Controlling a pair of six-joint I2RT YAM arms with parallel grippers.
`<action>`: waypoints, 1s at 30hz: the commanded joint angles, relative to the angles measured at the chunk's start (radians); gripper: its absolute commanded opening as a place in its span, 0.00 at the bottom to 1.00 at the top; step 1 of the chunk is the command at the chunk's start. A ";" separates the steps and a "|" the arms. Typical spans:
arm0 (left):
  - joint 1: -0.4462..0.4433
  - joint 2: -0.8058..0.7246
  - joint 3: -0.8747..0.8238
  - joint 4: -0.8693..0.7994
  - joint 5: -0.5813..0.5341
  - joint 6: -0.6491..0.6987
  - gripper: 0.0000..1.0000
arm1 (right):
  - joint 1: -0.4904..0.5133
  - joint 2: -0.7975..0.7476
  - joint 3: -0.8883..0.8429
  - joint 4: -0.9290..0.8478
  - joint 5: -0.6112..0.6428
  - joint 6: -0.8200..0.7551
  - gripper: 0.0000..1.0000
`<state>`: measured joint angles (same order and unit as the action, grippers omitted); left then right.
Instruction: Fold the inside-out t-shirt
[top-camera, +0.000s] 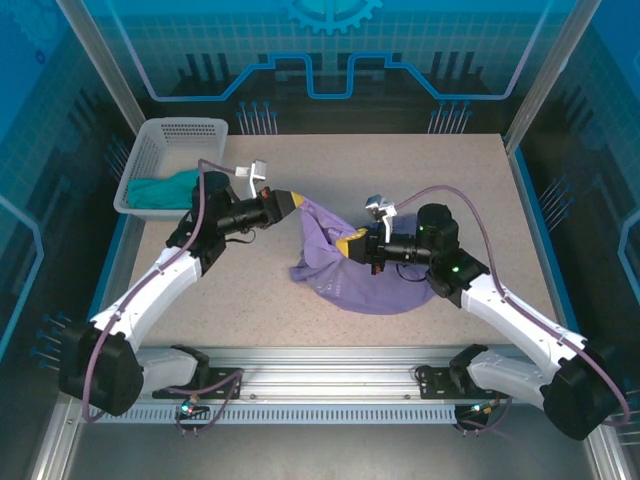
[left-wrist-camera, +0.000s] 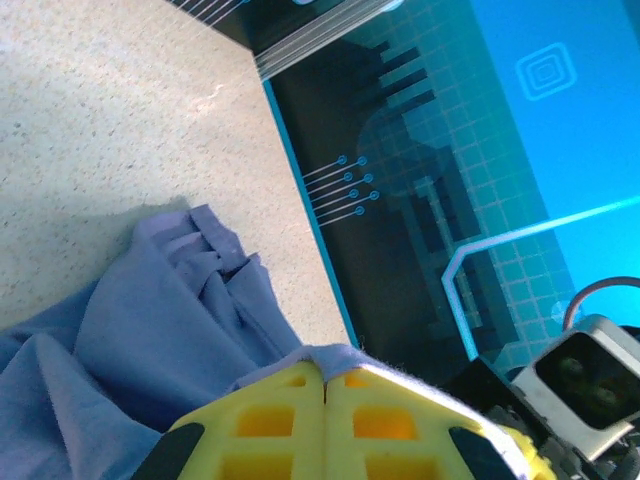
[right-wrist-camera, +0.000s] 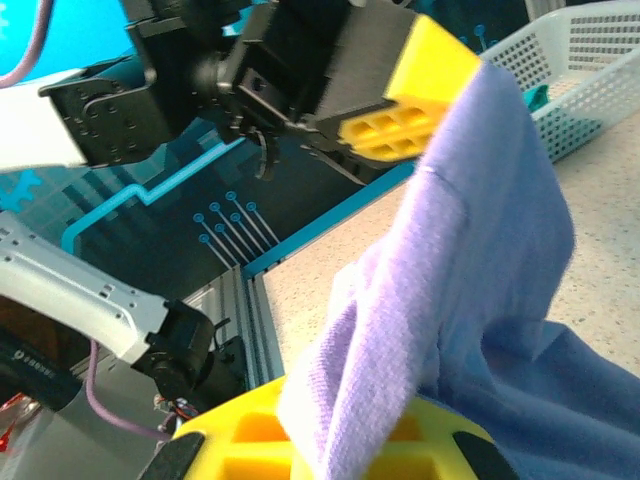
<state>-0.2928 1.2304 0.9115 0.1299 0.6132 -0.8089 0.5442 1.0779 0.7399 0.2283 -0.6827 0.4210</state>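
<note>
The lavender t-shirt (top-camera: 365, 280) lies bunched in the middle of the table, one edge lifted off it. My left gripper (top-camera: 299, 203) is shut on that raised edge at the upper left of the cloth; its yellow fingers (left-wrist-camera: 290, 420) meet with a fold of the t-shirt (left-wrist-camera: 150, 330) pinched at their tips. My right gripper (top-camera: 345, 243) is shut on the t-shirt near its middle; the cloth (right-wrist-camera: 450, 300) runs taut from between its fingers (right-wrist-camera: 240, 440) up to the left gripper (right-wrist-camera: 445, 85). No print or label shows.
A white basket (top-camera: 152, 160) with a teal-green garment (top-camera: 165, 189) stands at the table's back left corner, just behind the left arm. Bare table lies right of and behind the shirt. An aluminium rail (top-camera: 330, 365) runs along the near edge.
</note>
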 joint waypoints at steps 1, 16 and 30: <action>0.007 0.027 -0.001 -0.081 -0.013 0.052 0.05 | -0.009 0.034 0.038 0.088 -0.099 -0.020 0.03; -0.120 -0.217 -0.069 -0.105 -0.068 0.306 0.66 | -0.030 0.082 0.104 -0.032 -0.082 -0.118 0.02; -0.195 -0.032 0.021 0.043 0.184 0.186 0.45 | -0.033 0.065 0.086 -0.044 -0.077 -0.127 0.01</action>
<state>-0.4801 1.1923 0.8955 0.0937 0.7349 -0.5995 0.5220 1.1580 0.8120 0.1837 -0.7418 0.3122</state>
